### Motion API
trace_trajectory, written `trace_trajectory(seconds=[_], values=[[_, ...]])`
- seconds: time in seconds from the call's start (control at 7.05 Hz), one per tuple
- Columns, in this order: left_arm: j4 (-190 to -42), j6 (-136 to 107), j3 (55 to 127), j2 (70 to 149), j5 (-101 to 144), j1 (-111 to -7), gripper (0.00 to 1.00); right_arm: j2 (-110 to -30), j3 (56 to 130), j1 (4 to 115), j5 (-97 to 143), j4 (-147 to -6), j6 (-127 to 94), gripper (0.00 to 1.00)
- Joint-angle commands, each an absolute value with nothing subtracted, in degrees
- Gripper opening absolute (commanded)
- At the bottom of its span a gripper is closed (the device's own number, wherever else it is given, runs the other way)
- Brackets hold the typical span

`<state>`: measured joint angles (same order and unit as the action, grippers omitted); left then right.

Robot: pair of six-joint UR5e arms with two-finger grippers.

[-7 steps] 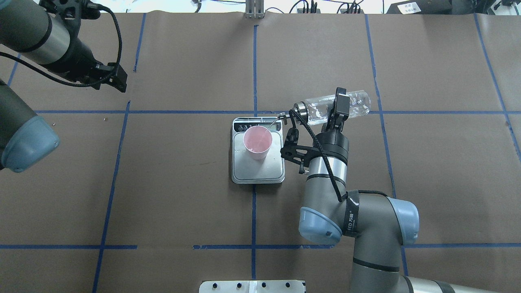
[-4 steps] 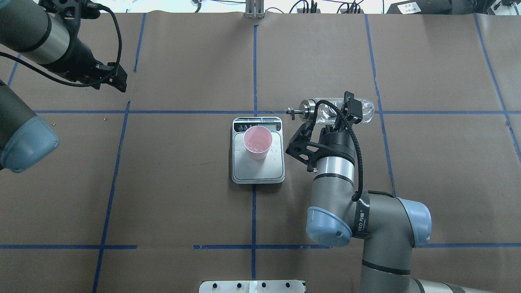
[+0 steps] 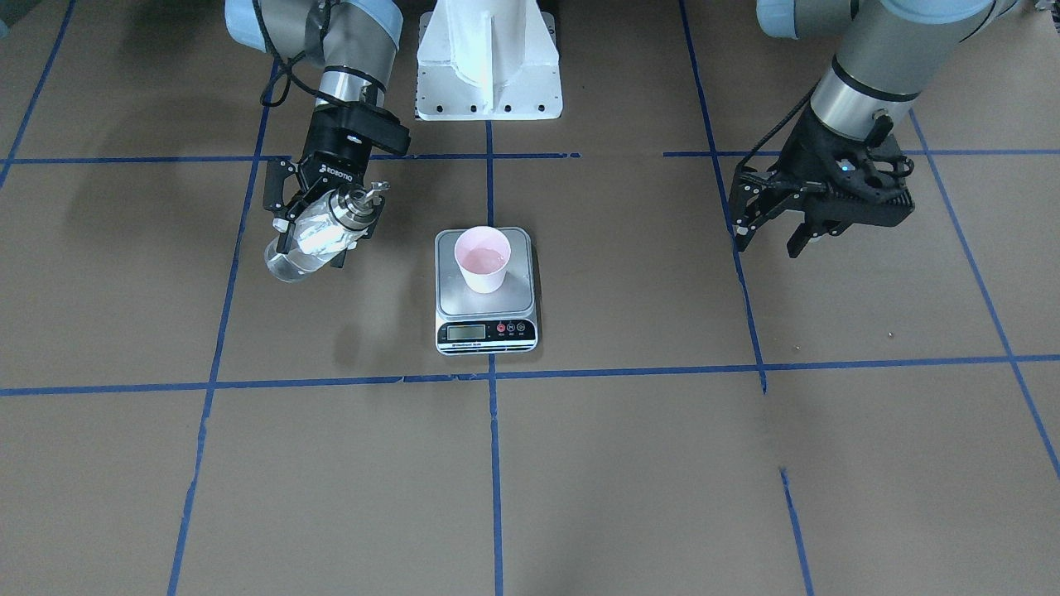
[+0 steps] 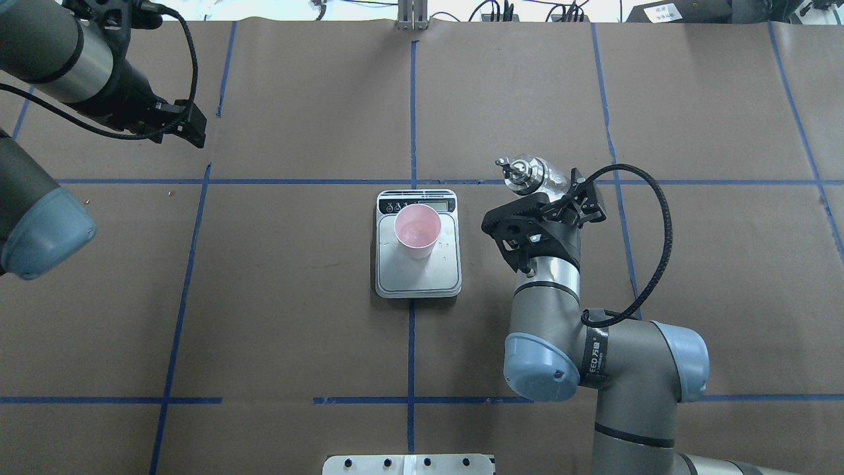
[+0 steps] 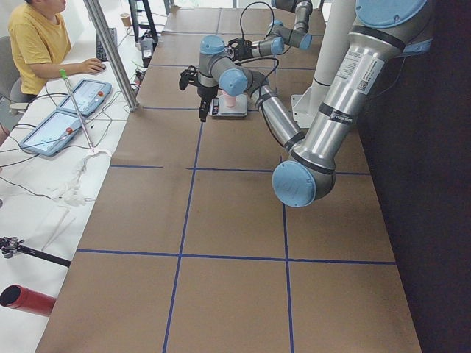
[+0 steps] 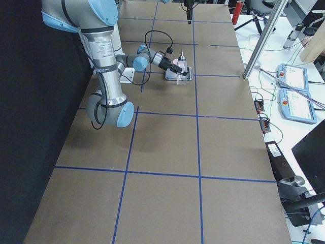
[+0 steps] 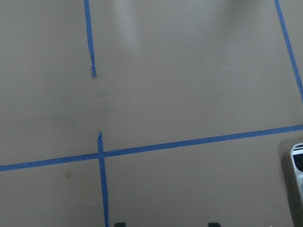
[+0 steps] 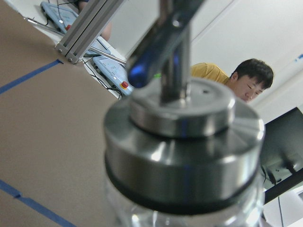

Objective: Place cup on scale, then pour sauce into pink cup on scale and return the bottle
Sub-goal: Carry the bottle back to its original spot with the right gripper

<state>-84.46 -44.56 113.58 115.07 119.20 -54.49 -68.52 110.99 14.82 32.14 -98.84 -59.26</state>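
Jaws of the right gripper (image 3: 313,236) grip the small clear glass bottle (image 3: 290,261) with the silver metal cap. Left gripper (image 3: 766,244) jaws stand open, empty, well apart from the flat steel-platform scale (image 3: 451,300). Bottle hangs on the scale's robot-right side, long axis tilted, cap uppermost. Small pale pink paper cup (image 3: 483,258) stands on the scale. Return probably needs righting, then lowering.

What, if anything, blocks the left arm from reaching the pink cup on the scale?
Likely nothing, so yes. The left end effector hangs open with only table between it and the cup on the scale; the bottle is held off on the other side.
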Motion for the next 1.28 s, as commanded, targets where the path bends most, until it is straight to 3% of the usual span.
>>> trace_trajectory(seconds=[0.0, 0.28, 0.43, 1.13], values=[[-84.5, -44.6, 113.6, 115.1, 119.2, -54.5, 0.66, -74.5, 111.1, 14.9, 35.1, -90.0, -78.3, 0.0], [-84.5, -44.5, 113.7, 115.2, 119.7, -54.5, 0.66, -83.1, 110.9, 14.9, 35.1, -75.2, -80.3, 0.0], [-84.4, -44.5, 113.8, 115.1, 119.7, -54.6, 0.66, -85.2, 110.8, 14.9, 34.8, -74.9, -86.0, 0.0], [-78.4, -43.7, 114.4, 114.4, 122.1, -54.6, 0.65, -85.7, 107.6, 14.7, 35.3, -75.1, -92.0, 0.0]])
